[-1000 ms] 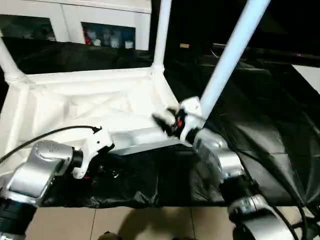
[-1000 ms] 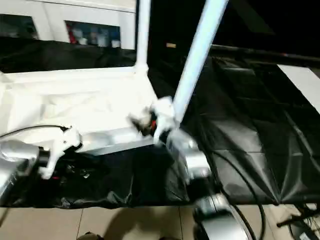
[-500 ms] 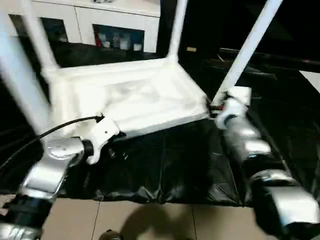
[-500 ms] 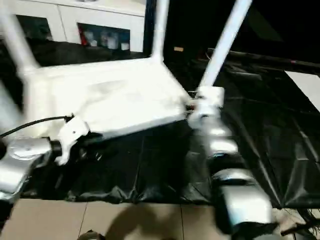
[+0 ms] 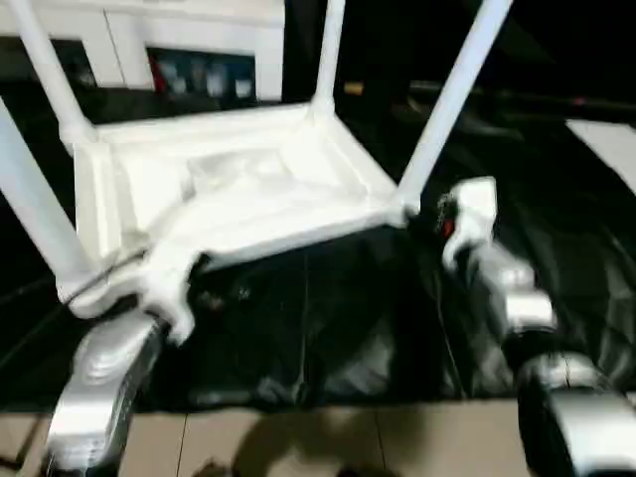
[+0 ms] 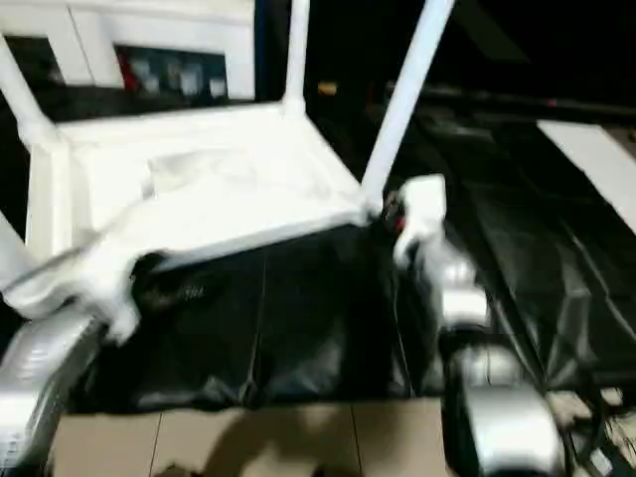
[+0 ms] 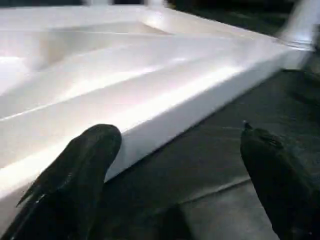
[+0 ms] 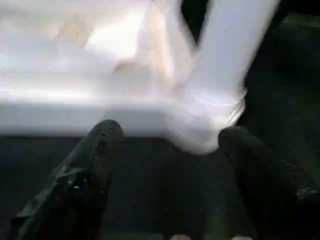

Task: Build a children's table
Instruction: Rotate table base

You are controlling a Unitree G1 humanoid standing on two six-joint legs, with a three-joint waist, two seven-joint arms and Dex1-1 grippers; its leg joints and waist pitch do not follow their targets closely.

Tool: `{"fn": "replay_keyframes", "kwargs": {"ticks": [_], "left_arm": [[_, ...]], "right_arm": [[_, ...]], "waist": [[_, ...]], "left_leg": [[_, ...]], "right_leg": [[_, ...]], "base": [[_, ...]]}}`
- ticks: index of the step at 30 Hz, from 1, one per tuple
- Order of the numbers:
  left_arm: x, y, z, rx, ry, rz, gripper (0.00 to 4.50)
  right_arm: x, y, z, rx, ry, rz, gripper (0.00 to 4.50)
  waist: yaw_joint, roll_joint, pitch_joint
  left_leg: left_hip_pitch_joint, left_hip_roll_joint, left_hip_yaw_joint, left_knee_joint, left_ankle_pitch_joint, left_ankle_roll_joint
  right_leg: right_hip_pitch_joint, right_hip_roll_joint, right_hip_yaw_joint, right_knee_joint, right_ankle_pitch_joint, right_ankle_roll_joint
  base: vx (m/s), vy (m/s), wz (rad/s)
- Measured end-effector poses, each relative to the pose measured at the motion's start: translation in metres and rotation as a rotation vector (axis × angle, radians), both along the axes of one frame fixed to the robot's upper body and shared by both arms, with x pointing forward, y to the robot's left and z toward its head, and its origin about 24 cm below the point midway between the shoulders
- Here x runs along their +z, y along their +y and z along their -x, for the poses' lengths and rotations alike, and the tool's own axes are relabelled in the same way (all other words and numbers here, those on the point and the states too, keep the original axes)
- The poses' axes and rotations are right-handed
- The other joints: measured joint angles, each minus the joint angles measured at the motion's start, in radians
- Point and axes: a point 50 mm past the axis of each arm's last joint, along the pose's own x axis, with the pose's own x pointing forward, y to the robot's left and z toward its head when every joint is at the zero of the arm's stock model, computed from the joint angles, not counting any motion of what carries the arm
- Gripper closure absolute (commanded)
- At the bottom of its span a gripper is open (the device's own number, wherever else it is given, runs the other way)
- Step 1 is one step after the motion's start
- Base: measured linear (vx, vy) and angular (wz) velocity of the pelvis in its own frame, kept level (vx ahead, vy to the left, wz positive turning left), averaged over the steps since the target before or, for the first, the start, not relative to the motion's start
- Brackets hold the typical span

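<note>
The table (image 5: 229, 189) lies upside down on the black-sheeted counter (image 5: 556, 199), ribbed underside up, with its four legs rising out of the corner sockets. The near-right leg (image 5: 452, 99) slants upward from its socket; the far-right leg (image 5: 328, 55) stands behind it, and two more legs (image 5: 35, 214) rise along the table's other side. Beyond the table stands a white cabinet (image 5: 179, 40) with glass doors.

The right claw (image 8: 170, 165) sits just beside the near-right corner socket (image 8: 210, 125), its two black fingers (image 8: 95, 160) spread apart, one to each side of the socket and not clamped on it (whether either fingertip touches the plastic is unclear). The left claw (image 7: 175, 165) is at the table's near long edge, toward the near-left corner; its fingers (image 7: 85, 165) are also spread wide, one by the white rim, the other over the black sheet. Tan floor (image 5: 298, 442) shows in front of the counter.
</note>
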Motion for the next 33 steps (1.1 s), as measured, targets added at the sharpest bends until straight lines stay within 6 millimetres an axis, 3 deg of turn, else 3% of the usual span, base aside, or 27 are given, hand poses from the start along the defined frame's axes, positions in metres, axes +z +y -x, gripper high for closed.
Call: {"fn": "replay_keyframes", "kwargs": {"ticks": [4, 9, 15, 18, 22, 29, 33], "left_arm": [[-0.004, 0.012, 0.022, 0.162, -0.077, 0.008, 0.0], [-0.01, 0.006, 0.041, 0.361, -0.136, 0.051, 0.0], [-0.005, 0.015, 0.039, 0.521, -0.195, 0.029, 0.0], [0.015, 0.036, 0.027, 0.624, -0.296, -0.032, 0.0], [0.018, 0.05, 0.022, 0.687, -0.307, -0.065, 0.0], [0.033, 0.072, -0.018, 0.549, -0.32, -0.015, 0.0], [0.034, 0.077, -0.041, 0.215, -0.2, 0.172, 0.0]], "right_arm": [[-0.006, 0.007, 0.012, 0.06, 0.014, -0.009, 0.15], [-0.003, 0.014, 0.017, 0.101, 0.016, -0.028, 0.04], [-0.007, 0.018, 0.021, 0.103, 0.05, -0.021, 0.04], [-0.011, 0.018, 0.021, 0.066, 0.08, 0.009, 0.04], [-0.014, 0.019, 0.022, 0.052, 0.107, 0.022, 0.04], [-0.017, 0.028, 0.016, 0.072, 0.137, 0.029, 0.04], [-0.015, 0.037, 0.001, 0.093, 0.172, 0.044, 0.04]], "waist": [[0.0, 0.006, 0.004], [0.001, 0.006, 0.004], [-0.001, 0.006, 0.004], [-0.004, 0.007, 0.003], [-0.007, 0.009, 0.003], [0.002, 0.011, 0.002], [0.006, 0.014, 0.003]], "left_leg": [[0.004, 0.0, 0.0, 0.001, 0.0, 0.0], [0.004, -0.002, -0.007, 0.002, 0.0, 0.0], [0.002, -0.004, -0.02, 0.003, 0.0, 0.0], [0.001, -0.004, -0.023, 0.004, 0.0, 0.0], [0.001, -0.005, -0.023, 0.007, 0.0, 0.0], [-0.002, -0.005, -0.022, 0.007, 0.0, 0.0], [-0.005, -0.006, -0.02, 0.007, 0.001, -0.002]], "right_leg": [[0.003, 0.0, 0.001, 0.0, -0.001, 0.003], [0.004, 0.0, 0.001, -0.001, -0.001, 0.004], [0.004, 0.002, -0.003, -0.001, -0.001, 0.005], [0.004, 0.003, -0.005, -0.001, 0.0, 0.006], [0.004, 0.003, -0.003, -0.001, 0.0, 0.006], [0.002, 0.002, -0.003, 0.0, 0.007, 0.002], [-0.001, 0.002, -0.003, 0.002, 0.011, -0.004]], "base": [[0.0, 0.0, 0.0], [0.0, 0.0, 0.0], [0.0, 0.0, 0.0], [0.0, 0.0, 0.0], [0.0, 0.0, 0.0], [0.0, 0.0, 0.0], [0.0, 0.0, 0.0]]}}
